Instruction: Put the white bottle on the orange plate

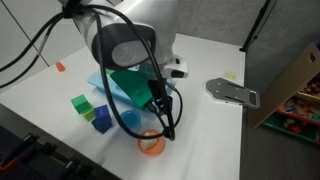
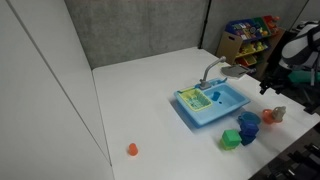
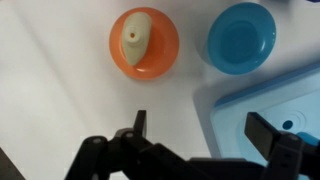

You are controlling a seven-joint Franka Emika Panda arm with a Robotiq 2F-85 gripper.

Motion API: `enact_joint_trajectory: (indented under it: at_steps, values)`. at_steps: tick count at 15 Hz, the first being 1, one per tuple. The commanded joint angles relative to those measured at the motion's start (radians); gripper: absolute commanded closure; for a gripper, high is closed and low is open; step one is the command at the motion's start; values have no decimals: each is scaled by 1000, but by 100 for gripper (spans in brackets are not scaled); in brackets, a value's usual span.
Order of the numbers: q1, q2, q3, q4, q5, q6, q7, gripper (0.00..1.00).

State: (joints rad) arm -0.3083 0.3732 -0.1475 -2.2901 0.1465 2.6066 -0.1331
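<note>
The white bottle (image 3: 135, 35) lies on the orange plate (image 3: 143, 42) at the top of the wrist view. My gripper (image 3: 205, 130) is open and empty, raised above the table just below the plate and clear of the bottle. In both exterior views the plate sits near the table's front edge (image 1: 151, 145) (image 2: 275, 116). The gripper (image 1: 158, 108) hangs well above and to one side of it.
A round blue dish (image 3: 241, 37) sits beside the plate. A blue toy sink (image 2: 210, 104) with a grey faucet is close by, its corner under my right finger. Green and blue blocks (image 1: 80, 103) stand near the dish. A small orange piece (image 2: 131, 149) lies apart.
</note>
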Motion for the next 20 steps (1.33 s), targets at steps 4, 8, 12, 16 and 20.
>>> enact_joint_trajectory:
  at_steps: [4, 8, 12, 16, 20]
  values:
    - [103, -52, -2, 57, -69, -138, 93, 0]
    - [137, -129, 8, 60, -70, -221, 87, 0]
    - [174, -212, 8, 88, -124, -320, 123, 0]
    - [206, -295, 21, 127, -190, -436, 179, 0]
    - [228, -377, 47, 163, -223, -545, 207, 0]
